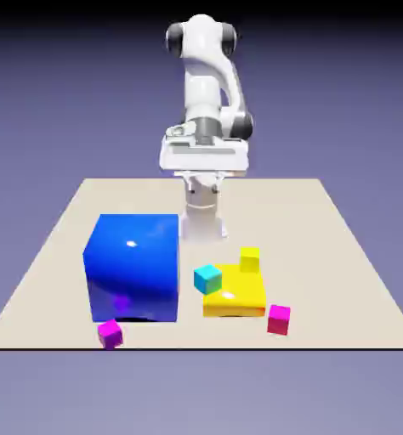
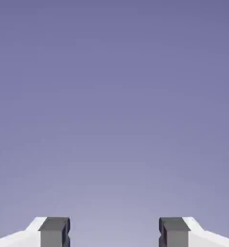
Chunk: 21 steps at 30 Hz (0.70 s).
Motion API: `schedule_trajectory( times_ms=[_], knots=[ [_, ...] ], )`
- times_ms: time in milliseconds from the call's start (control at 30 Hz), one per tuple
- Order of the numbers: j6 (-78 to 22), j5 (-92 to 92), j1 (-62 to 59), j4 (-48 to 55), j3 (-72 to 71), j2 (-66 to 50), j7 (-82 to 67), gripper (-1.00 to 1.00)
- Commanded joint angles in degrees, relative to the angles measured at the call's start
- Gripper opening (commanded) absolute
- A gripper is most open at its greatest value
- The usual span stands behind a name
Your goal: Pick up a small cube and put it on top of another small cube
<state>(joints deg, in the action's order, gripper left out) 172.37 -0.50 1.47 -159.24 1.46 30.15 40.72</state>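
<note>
Hanging above the bench's (image 1: 60, 255) far side, the gripper (image 2: 114, 232) stands released and empty, while the small cube (image 1: 110, 333) sits near the front edge, beside the big blue cube (image 1: 134, 268).

A rendered simulation scene, not a real room. A beige table (image 1: 349, 255) floats before a flat blue-violet backdrop (image 1: 52, 85) (no walls), bearing plain coloured cubes.

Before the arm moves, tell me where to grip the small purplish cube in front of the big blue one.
Take the small purplish cube from above, across two opposite side faces. It sits flat at the table's near edge, close beside the big blue cube; the top looks clear.
</note>
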Motion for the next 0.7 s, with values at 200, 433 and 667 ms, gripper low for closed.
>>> schedule_trajectory(
  times_ms=[200,433,667],
  knots=[
    [-9.52,-2.92,4.53,10.21,8.47,-14.54,-10.11,0.0],
    [-19.04,-5.85,9.06,20.42,16.93,-29.07,-20.22,0.0],
    [-28.56,-8.77,13.59,30.63,25.4,-43.61,-30.33,0.0]
  ],
)
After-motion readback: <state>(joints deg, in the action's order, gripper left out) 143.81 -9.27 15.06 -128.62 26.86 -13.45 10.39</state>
